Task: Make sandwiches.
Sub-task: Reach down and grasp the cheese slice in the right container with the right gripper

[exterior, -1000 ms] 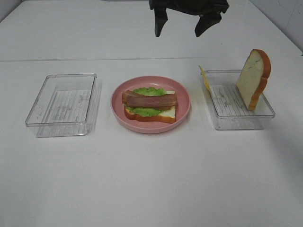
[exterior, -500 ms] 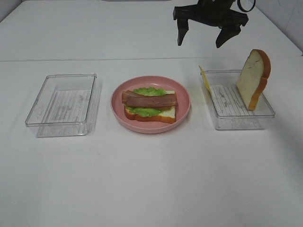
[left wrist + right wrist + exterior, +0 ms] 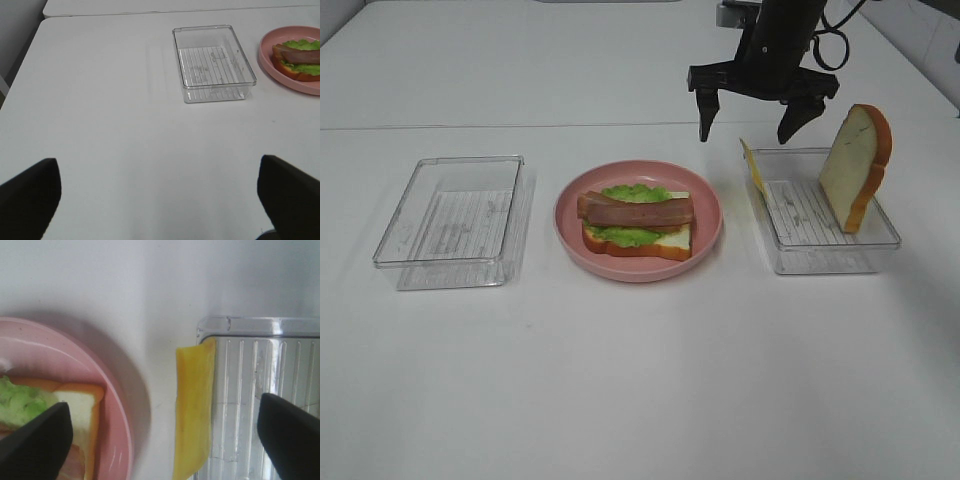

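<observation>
The right claw (image 3: 745, 136), spread wide, hangs over the cheese slice (image 3: 751, 167) leaning against the tray (image 3: 820, 260) wall near the half-built sandwich (image 3: 638, 222); it should straddle the thin edge squarely before pinching.

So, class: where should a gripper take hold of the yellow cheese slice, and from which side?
Probably its raised top edge, from straight above, with one finger on each broad face. The cheese slice stands thin and tilted against the wall of the right tray, leaving only that edge free. The open right gripper hangs above it.
</observation>
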Robot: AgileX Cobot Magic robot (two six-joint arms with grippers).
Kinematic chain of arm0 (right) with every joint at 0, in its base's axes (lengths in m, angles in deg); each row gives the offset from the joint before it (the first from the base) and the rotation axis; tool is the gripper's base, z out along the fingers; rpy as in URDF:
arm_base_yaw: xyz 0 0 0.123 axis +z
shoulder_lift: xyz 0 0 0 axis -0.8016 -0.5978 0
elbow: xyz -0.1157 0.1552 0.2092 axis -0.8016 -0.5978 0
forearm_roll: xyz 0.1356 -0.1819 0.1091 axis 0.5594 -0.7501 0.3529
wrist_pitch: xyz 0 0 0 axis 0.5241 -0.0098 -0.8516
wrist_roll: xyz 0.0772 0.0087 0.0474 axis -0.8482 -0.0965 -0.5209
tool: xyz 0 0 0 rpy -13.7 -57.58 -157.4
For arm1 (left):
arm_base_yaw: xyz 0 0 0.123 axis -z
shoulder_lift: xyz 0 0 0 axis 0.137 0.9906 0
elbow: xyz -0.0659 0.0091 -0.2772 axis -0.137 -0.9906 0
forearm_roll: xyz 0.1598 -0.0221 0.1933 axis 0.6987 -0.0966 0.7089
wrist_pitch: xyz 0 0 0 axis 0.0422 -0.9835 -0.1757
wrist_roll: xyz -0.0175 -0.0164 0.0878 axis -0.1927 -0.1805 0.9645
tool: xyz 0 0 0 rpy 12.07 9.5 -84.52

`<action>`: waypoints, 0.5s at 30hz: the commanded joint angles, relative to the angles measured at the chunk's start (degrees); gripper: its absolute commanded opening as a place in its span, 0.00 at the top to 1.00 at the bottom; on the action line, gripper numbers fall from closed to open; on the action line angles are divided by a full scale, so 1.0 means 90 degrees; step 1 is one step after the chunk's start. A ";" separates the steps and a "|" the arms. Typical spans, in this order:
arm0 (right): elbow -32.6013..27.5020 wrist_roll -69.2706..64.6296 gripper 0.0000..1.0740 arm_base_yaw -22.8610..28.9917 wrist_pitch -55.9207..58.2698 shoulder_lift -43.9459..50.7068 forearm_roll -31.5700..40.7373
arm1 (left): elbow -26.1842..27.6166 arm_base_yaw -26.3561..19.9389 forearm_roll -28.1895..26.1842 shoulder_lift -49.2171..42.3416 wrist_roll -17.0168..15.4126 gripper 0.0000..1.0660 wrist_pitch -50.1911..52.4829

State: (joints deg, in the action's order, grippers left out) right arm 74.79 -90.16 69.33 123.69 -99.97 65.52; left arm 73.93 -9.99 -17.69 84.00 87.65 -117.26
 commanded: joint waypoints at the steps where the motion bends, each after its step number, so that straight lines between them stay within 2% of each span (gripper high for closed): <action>1: -0.0102 -0.0051 0.10 -0.0038 0.0732 -0.0032 -0.0032 | -0.0019 -0.0025 -0.0057 -0.0127 0.0013 0.06 0.0019; 15: -0.0127 -0.0095 0.11 -0.0038 0.0726 -0.0191 -0.0102 | -0.0019 -0.0025 -0.0057 -0.0127 0.0013 0.06 0.0019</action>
State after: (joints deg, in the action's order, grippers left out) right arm 74.16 -90.39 69.33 124.09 -101.23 65.07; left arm 73.93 -9.99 -17.69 84.00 87.65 -117.26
